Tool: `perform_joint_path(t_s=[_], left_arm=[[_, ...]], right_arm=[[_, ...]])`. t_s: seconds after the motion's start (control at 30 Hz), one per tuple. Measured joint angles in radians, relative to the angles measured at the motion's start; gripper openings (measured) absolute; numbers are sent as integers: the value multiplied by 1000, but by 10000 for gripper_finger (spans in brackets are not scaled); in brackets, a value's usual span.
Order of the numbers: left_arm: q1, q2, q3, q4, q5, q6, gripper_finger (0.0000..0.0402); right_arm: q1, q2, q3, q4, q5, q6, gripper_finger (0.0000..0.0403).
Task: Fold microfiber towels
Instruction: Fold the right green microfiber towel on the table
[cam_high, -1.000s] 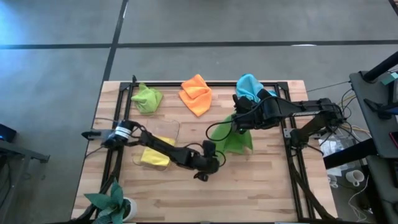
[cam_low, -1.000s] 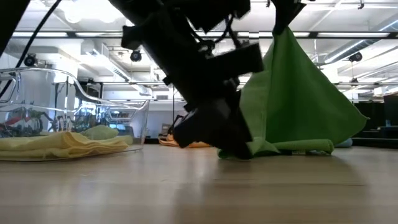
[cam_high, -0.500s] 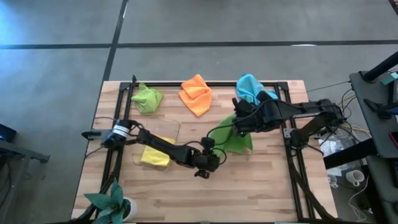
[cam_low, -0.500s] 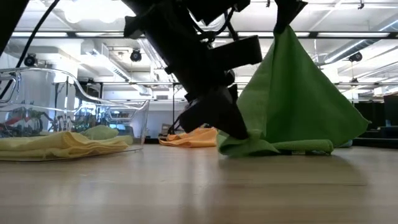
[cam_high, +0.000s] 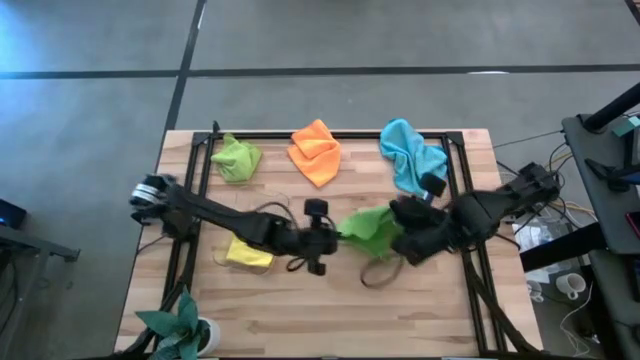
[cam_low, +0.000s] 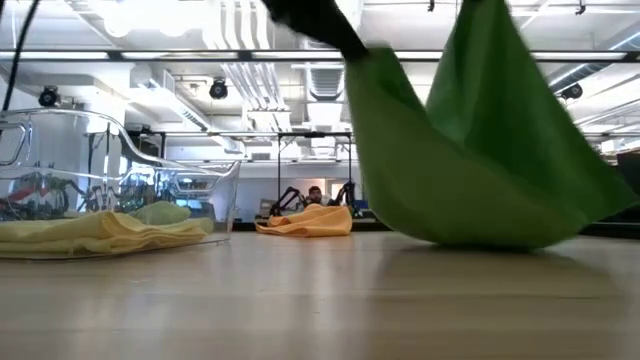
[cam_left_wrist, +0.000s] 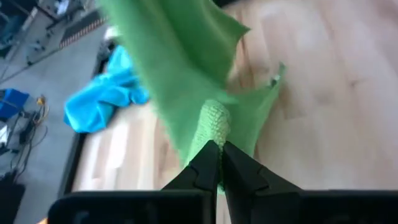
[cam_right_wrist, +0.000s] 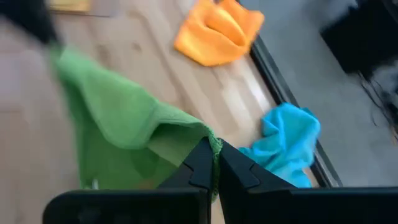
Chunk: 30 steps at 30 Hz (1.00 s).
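A: How was the darker green towel (cam_high: 368, 228) held at this moment?

B: It was hung above the middle of the table (cam_high: 300, 320), lifted between the two arms. One corner was pinched by the left gripper (cam_high: 326, 240), its fingers pressed together on the cloth. Another corner was pinched in the same way by the right gripper (cam_high: 398, 237).

A: How could the step be done well?

B: In my judgement, the two corners should be kept level and pulled apart, so that the cloth can be laid flat before it is folded.

A: What was seen around, from left to right?

B: The lime green towel (cam_high: 236, 158) was seen far on the left, and the yellow towel (cam_high: 248, 252) nearer, just beside the left arm. The orange towel (cam_high: 316, 150) and the light blue towel (cam_high: 408, 152) were lying at the far edge. A plant (cam_high: 178, 322) was standing at the near left corner. Nothing was judged to stand in the way.
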Motion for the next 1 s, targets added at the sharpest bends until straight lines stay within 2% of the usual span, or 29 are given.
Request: perform_joint_path(t_s=[0.17,0.3,0.4,0.47,0.57,0.67,0.83,1.0], left_arm=[[-55,-150,0,-67,8,7,0],[-114,-242,0,-116,44,25,0],[-145,-300,-2,-143,50,25,0],[-146,-329,-17,-142,50,14,0],[-119,-343,-82,-109,46,-15,0],[-68,-331,-189,-25,47,-31,0],[67,-293,-385,228,95,-57,0],[204,-263,-493,303,144,-52,0]], right_arm=[[169,-14,91,0,-6,-5,9],[285,-14,215,-1,-73,43,9],[336,-27,262,0,-80,93,9],[348,-47,242,1,-55,102,9],[316,-89,130,-3,-50,152,9],[239,-126,-38,-4,-51,199,9],[93,-192,-361,-3,-51,270,9],[-28,-239,-625,8,-51,268,9]])
